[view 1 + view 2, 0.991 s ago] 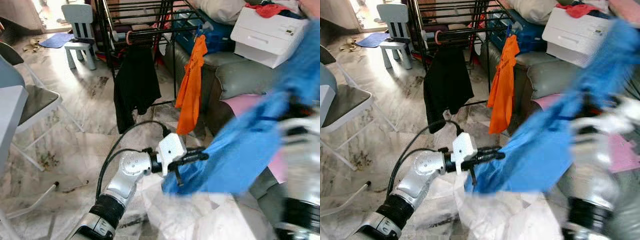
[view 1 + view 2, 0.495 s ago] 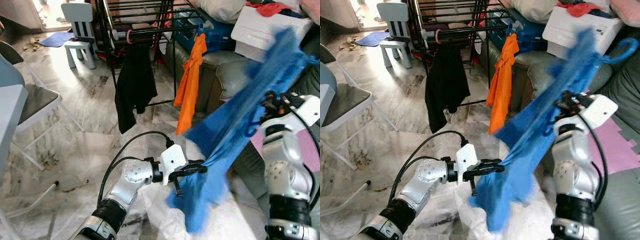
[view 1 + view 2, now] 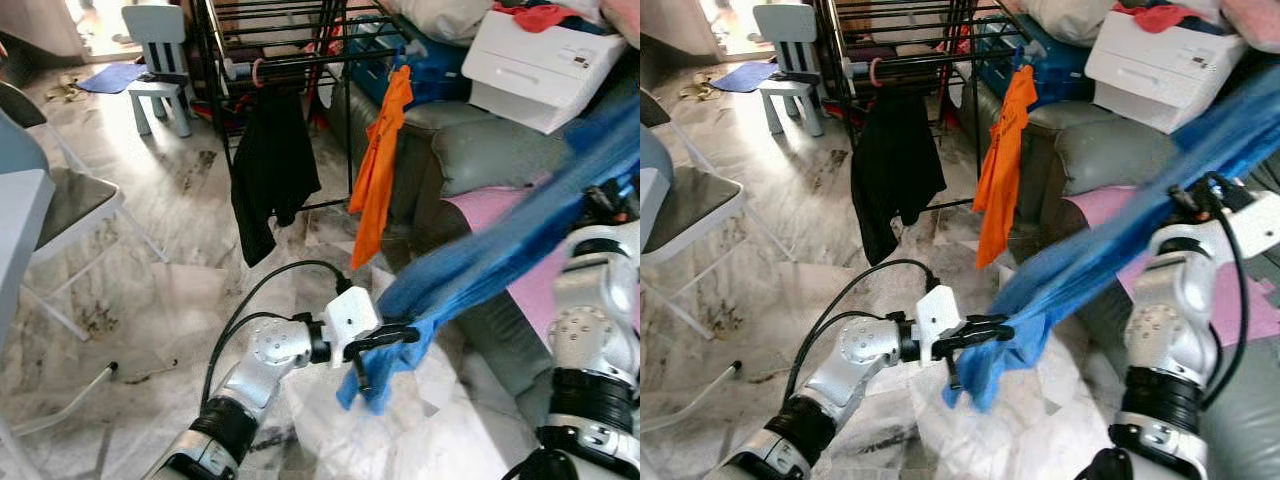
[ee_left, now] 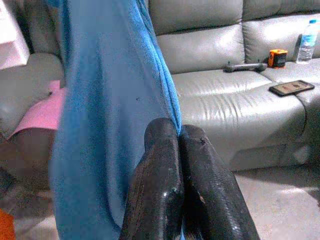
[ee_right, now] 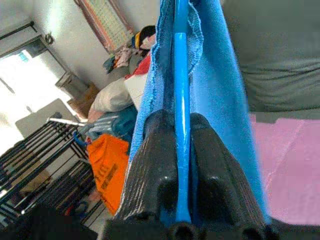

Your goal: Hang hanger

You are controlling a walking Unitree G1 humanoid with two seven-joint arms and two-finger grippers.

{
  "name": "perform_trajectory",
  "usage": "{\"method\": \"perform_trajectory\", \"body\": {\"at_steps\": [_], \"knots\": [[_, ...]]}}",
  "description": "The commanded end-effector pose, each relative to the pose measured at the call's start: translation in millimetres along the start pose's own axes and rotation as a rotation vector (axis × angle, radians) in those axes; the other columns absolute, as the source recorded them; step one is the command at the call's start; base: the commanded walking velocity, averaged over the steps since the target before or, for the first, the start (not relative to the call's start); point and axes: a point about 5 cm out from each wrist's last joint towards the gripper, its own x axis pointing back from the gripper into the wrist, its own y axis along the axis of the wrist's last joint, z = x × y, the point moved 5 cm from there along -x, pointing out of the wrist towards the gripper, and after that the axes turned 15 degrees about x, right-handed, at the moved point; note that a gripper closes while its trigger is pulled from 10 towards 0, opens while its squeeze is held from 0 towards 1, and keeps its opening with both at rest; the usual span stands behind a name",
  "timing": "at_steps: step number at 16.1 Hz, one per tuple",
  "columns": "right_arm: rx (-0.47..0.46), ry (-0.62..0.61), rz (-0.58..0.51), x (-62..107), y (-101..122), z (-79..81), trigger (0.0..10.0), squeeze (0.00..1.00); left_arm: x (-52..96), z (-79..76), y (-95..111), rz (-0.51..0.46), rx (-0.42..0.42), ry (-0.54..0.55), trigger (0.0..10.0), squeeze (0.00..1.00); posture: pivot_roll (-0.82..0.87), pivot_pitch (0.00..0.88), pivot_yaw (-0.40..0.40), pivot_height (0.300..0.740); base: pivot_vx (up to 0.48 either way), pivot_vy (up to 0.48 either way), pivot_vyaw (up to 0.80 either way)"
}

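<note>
A blue cloth (image 3: 480, 265) stretches tight between my two grippers, slanting up to the right. My left gripper (image 3: 385, 335) is shut on the cloth's lower end, the fingers (image 4: 165, 150) pressed together on its edge. My right gripper (image 3: 1200, 195) sits at the upper right; in the right wrist view it (image 5: 176, 120) is shut on a thin blue hanger (image 5: 181, 60) with the cloth draped over it. The black drying rack (image 3: 270, 65) stands ahead, carrying a black garment (image 3: 268, 165) and an orange garment (image 3: 380, 180).
A grey sofa (image 3: 480, 150) with a pink mat (image 3: 500, 215) runs along the right, and a white box (image 3: 540, 65) sits on its back. A white bag (image 3: 400, 430) lies on the marble floor below my arms. A small blue chair (image 3: 160, 60) and a folding chair (image 3: 60, 200) stand at the left.
My right arm swung out to the right with the hanger, pulling the blue cloth from a loose hanging fold into a taut band. The left gripper kept its hold in nearly the same place.
</note>
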Motion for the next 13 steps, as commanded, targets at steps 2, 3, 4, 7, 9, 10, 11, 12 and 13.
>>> {"method": "perform_trajectory", "body": {"at_steps": [2,3,4,7,9,10,11,12,13], "knots": [[0.133,0.152,-0.085,4.2,15,29.6,10.0,0.0,2.8,0.8,-7,0.035,-0.004,-0.001,10.0,0.0,0.03,0.0,-0.062,0.74,0.0,0.0,0.0],[0.163,0.229,-0.061,12.5,5,42.9,10.0,0.0,2.9,1.0,-7,0.036,-0.004,0.001,10.0,0.0,0.03,0.0,-0.063,0.74,0.0,0.0,0.0],[0.213,0.3,-0.023,20.9,-9,52.5,10.0,0.0,3.3,2.1,-8,0.04,-0.006,0.006,10.0,0.0,0.03,0.0,-0.065,0.74,0.0,0.0,0.0],[0.334,0.431,0.116,50.0,-53,55.0,10.0,0.0,7.3,10.5,-12,0.061,-0.027,0.051,10.0,0.0,0.03,0.0,-0.067,0.74,0.0,0.0,0.0],[0.359,0.438,0.138,58.7,-63,47.7,10.0,0.0,7.9,11.0,-13,0.065,-0.024,0.051,10.0,0.0,0.03,0.0,-0.065,0.74,0.0,0.0,0.0],[0.382,0.448,0.135,63.0,-65,44.7,10.0,0.0,7.5,9.1,-15,0.07,-0.013,0.039,10.0,0.0,0.03,0.0,-0.065,0.74,0.0,0.0,0.0],[0.387,0.446,0.134,63.2,-66,43.8,10.0,0.0,7.2,8.8,-17,0.073,0.002,0.038,10.0,0.0,0.03,0.0,-0.062,0.74,0.0,0.0,0.0],[0.416,0.448,0.115,62.0,-65,43.0,10.0,0.0,6.1,7.7,-21,0.087,0.021,0.032,10.0,0.0,0.03,0.0,-0.061,0.74,0.0,0.0,0.0],[0.423,0.451,0.105,61.7,-64,43.5,10.0,0.0,6.2,7.2,-23,0.096,0.029,0.029,10.0,0.0,0.03,0.0,-0.061,0.74,0.0,0.0,0.0]]}}
